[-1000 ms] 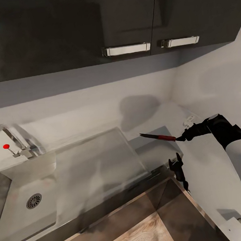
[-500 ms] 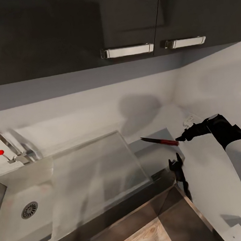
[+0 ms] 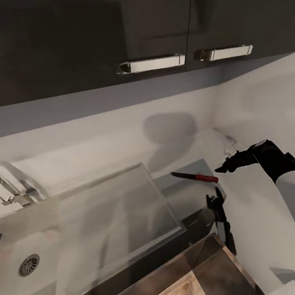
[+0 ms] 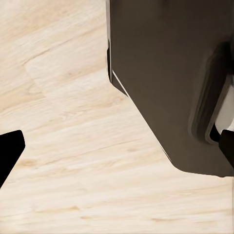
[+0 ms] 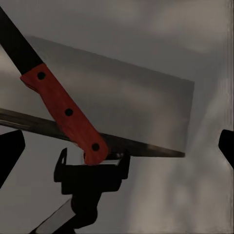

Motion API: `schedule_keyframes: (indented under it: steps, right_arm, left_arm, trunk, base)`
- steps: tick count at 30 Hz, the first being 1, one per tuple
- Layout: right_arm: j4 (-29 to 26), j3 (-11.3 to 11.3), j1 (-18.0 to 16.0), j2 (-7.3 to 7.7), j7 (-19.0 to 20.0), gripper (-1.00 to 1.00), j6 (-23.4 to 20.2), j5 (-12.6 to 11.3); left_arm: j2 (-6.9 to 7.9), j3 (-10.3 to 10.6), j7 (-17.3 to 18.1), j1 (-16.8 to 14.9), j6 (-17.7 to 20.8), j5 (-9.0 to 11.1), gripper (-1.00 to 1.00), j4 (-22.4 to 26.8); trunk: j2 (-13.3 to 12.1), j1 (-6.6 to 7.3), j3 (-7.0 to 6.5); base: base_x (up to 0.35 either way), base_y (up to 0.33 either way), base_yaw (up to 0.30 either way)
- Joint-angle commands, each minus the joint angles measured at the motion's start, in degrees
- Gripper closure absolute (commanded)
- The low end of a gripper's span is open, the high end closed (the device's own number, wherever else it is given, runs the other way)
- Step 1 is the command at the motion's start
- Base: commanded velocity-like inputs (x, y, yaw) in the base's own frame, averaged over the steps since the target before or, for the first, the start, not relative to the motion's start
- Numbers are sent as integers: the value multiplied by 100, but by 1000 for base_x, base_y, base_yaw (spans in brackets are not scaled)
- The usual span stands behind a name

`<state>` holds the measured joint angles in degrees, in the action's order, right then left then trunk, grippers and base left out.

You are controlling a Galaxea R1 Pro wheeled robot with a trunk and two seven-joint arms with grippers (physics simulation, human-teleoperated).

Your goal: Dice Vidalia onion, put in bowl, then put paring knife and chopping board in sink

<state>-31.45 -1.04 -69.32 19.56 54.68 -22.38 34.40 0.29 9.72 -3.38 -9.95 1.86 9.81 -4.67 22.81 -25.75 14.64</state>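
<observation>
Right claw (image 3: 221, 169): jaws wide apart, nothing clamped; fingertips (image 5: 9, 151) sit at the far edges of the wrist view w/ the knife handle loose between them, not touched.
Paring knife (image 3: 194, 176): just off the claw tip, red handle toward the claw, dark blade pointing toward the sink side. Over the grey counter (image 3: 192, 192) patch beside the drainboard. Can't tell if it rests on the slab or hangs just above it.
Handle detail: in the right wrist view the red handle (image 5: 63, 109) crosses the counter's front edge line at a slant.
Left claw (image 3: 214, 198): low in front of the counter edge, pointing up, jaws apart, empty; its wrist cam faces the wood floor (image 4: 73, 170) and a dark cabinet front (image 4: 165, 73).
Drainboard (image 3: 113, 209): flat, lies btwn knife and basin.
Sink (image 3: 21, 241): basin w/ round drain well apart from the knife, at the far left of the head view; faucet (image 3: 7, 188) behind it.
Step in hand (judgement): get the knife into the basin; it isn't there yet.
How to do it well: re-grip on the red handle, not the blade, square to its long axis. Carry low across the drainboard, blade leading. Let go only once it's over the basin, clear of the faucet.
Risk: handle near the counter lip, so a nudge could tip it off toward the floor.
</observation>
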Motion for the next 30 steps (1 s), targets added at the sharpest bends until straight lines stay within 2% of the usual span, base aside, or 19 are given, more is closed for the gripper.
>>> schedule_keyframes:
  steps: [1,18,30]
  right_arm:
    - [-10,-14,-3,4,7,-100,-33,14]
    - [-2,-19,-3,-5,-51,-100,-26,14]
    - [31,-24,-3,-5,-48,-100,231,14]
  left_arm:
    - [-2,48,-5,-7,11,56,-100,-7]
    - [-2,48,-5,-7,8,56,-100,-7]
    - [-2,48,-5,-7,8,56,-100,-7]
  trunk:
    - [10,-4,10]
    - [10,-4,10]
    - [10,-4,12]
  base:
    - [43,-53,0]
    - [7,-13,0]
    - [0,0,0]
